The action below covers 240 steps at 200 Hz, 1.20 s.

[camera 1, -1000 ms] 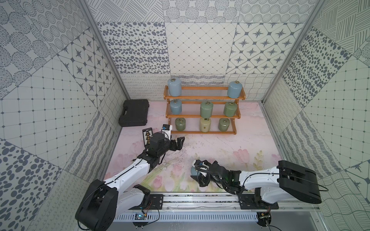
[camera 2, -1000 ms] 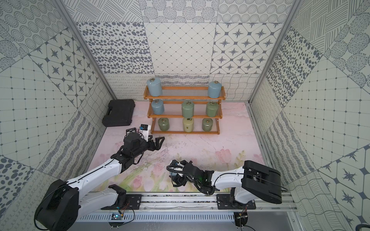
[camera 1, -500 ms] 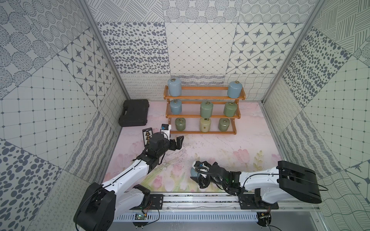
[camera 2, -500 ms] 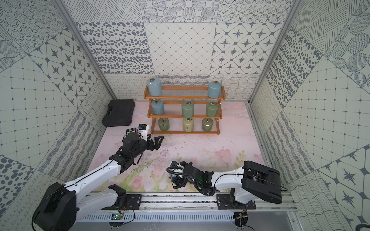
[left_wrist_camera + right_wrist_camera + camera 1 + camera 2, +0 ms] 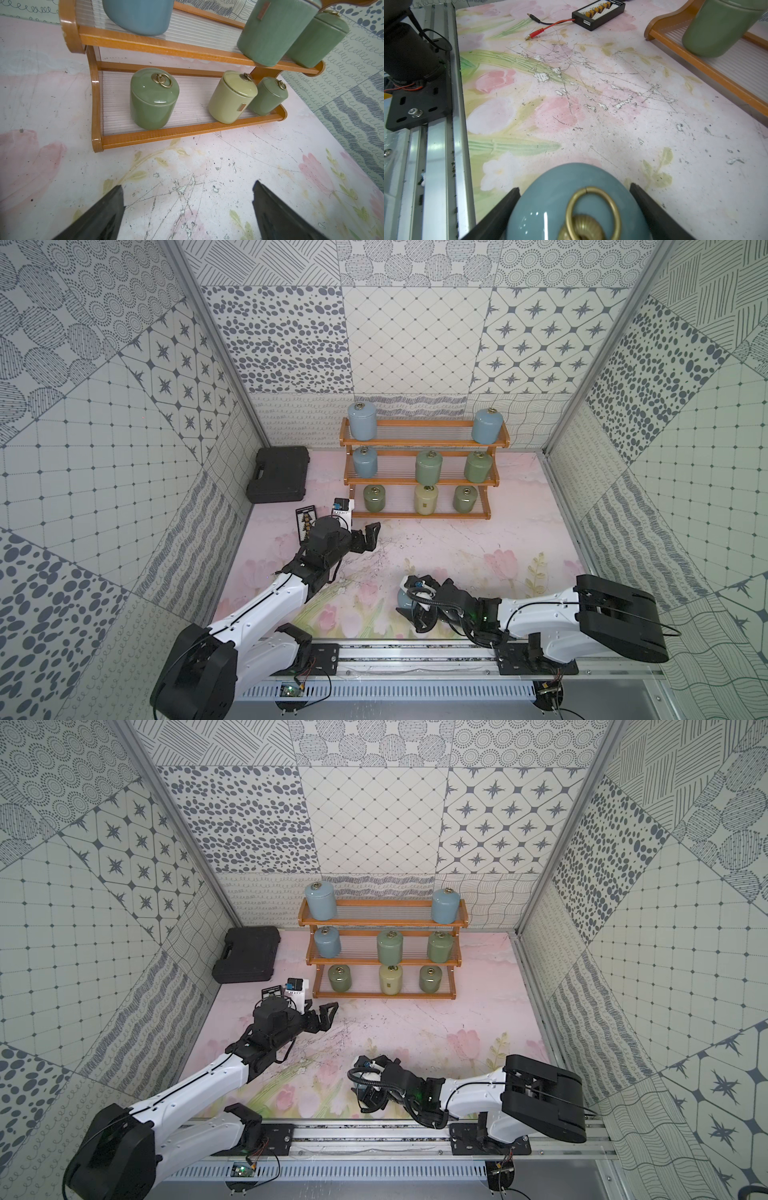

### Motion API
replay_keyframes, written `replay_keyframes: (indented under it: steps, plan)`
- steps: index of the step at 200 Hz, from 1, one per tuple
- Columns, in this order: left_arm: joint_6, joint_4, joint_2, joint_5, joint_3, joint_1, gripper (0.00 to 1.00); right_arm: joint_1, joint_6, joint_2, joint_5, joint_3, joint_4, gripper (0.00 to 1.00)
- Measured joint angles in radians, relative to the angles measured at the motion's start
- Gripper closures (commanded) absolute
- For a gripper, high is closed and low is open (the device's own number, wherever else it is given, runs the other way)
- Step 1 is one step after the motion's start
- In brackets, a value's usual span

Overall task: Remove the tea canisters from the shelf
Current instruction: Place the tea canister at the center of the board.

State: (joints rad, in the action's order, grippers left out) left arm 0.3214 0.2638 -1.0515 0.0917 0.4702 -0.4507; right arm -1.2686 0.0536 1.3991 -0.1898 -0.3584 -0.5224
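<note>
My right hand (image 5: 574, 187) has just begun to spread its fingers wider. The blue canister (image 5: 546, 199) sits between them. It looks to be standing low on the counter (image 5: 436, 539), near my edge and well away from the shelf (image 5: 419, 443). I cannot tell if the fingers are pressing it or have let go. I think this one is done, so that is one off and eight to go. It is shiny and round on top, with a brass ring (image 5: 591, 189) lying on its lid. My left hand (image 5: 188, 185) is wide open and holds nothing. It points at the green canister (image 5: 153, 99) on the bottom step, so I guess that one is next.
</note>
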Motion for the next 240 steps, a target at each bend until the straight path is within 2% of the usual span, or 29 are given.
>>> replay_keyframes:
  steps: [74,112,134,169,208,240]
  plan:
    - [-0.001,-0.015,0.018,-0.005,-0.001,-0.001,0.0,-0.001,0.002,-0.014,-0.016,0.0,0.011,0.08]
    - [-0.017,-0.038,0.051,-0.01,0.01,-0.001,0.0,-0.005,-0.001,-0.101,-0.027,-0.005,0.058,0.0]
    - [-0.036,-0.072,0.081,-0.018,0.036,-0.001,0.0,-0.005,-0.005,-0.16,-0.037,-0.019,0.1,0.0]
    - [-0.086,-0.138,0.125,-0.027,0.112,-0.001,0.0,-0.005,-0.018,-0.235,-0.058,-0.072,0.169,0.0]
    - [-0.148,-0.217,0.107,-0.027,0.24,-0.001,0.0,0.011,-0.047,-0.259,-0.09,-0.161,0.23,0.0]
    - [-0.208,-0.273,0.027,-0.023,0.369,0.0,0.0,0.112,-0.034,-0.253,-0.056,-0.224,0.244,0.0]
